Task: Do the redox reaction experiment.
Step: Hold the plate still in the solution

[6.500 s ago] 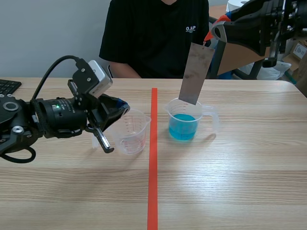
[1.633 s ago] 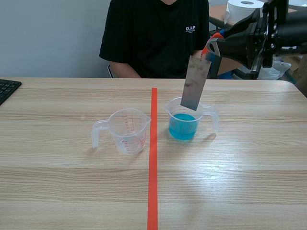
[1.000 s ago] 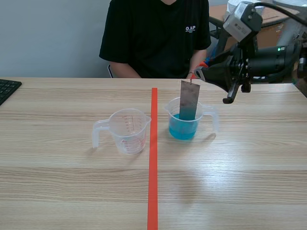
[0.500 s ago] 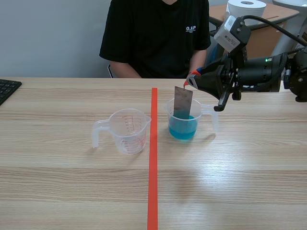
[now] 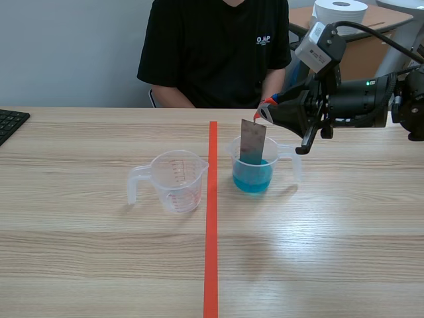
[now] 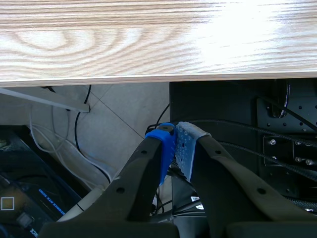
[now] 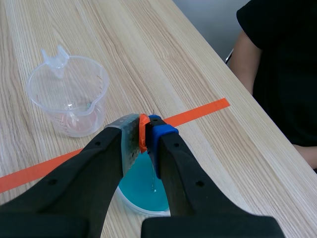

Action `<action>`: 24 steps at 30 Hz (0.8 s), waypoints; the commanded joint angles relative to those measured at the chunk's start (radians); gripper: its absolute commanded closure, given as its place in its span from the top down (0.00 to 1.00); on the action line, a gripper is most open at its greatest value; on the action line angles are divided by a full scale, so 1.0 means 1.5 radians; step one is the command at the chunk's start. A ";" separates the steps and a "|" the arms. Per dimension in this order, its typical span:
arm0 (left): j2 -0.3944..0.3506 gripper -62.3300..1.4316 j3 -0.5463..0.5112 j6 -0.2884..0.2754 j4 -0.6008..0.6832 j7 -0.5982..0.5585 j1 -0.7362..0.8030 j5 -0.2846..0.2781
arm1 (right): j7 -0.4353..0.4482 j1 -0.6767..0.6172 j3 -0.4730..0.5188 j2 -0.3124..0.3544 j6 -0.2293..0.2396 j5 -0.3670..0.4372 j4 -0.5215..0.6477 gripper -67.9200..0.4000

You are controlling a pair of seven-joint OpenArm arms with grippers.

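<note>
- Right gripper [image 5: 268,112] hangs just above the blue cup [image 5: 253,173], fingers clamped on the strip [image 5: 253,141] by the orange tab at its top; gripping the very top keeps the pads clear of the liquid and lets the metal hang straight
- Strip stands near upright in the cup, lower end in the blue liquid, upper part above the rim; how deep it goes I cannot tell; the aim, I judge, is to wet enough metal for the reaction to show
- Blue cup sits on the table [image 5: 331,252] just right of the tape [image 5: 211,218], handle turned to the right arm's side; the empty cup [image 5: 177,180] sits just left of the tape, handle outward; the two are near but apart, the empty one probably a spare kept on its own side
- Left gripper [image 6: 176,148] is off the table, past its edge with floor cables beneath; fingers together, pads touching, nothing between; parked there, it seems, because dipping needs one arm only
- Step in hand, as I read it: soaking the strip; what follows calls for a steady hold or a straight lift, since a sideways pull could catch the rim and tip the light cup
- A person [image 5: 215,46] sits across the table behind the cups
</note>
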 commanded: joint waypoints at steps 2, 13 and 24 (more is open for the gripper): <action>0.002 0.09 0.002 -0.002 0.005 -0.009 0.003 -0.004 | -0.008 0.013 0.003 0.009 0.005 -0.008 0.004 0.02; 0.002 0.09 0.002 -0.002 0.005 -0.009 0.003 -0.004 | -0.008 0.013 0.003 0.010 0.005 -0.008 0.004 0.02; 0.002 0.09 0.002 -0.002 0.005 -0.009 0.003 -0.004 | -0.007 0.014 0.003 0.019 0.005 -0.005 0.005 0.02</action>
